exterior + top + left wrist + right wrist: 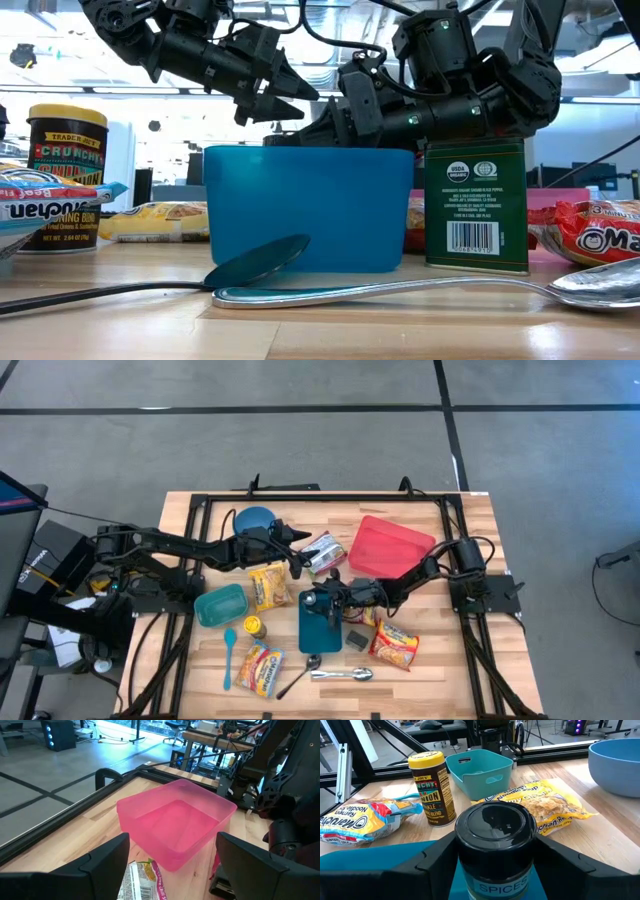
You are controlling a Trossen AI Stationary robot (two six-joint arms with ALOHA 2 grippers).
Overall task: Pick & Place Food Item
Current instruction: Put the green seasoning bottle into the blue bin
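Over the wooden table (470, 560), the right gripper (322, 603) holds a black-lidded spice jar (496, 847) clamped between its fingers above the dark blue bin (322, 628), pickup apparently done, release pending. The left gripper (296, 548) hovers spread and empty near the pink container (177, 825), above a food packet (324, 552).

High view looks straight down over the whole table (440, 650) and both arms. Low view sits at tabletop level, close behind the spoons (400, 290), facing the blue tub (308, 208). Left wrist view faces the pink tub (175, 827) closely. Right wrist view looks over a spice jar (495, 845); teal basket (479, 770) also shows from above (220, 605).
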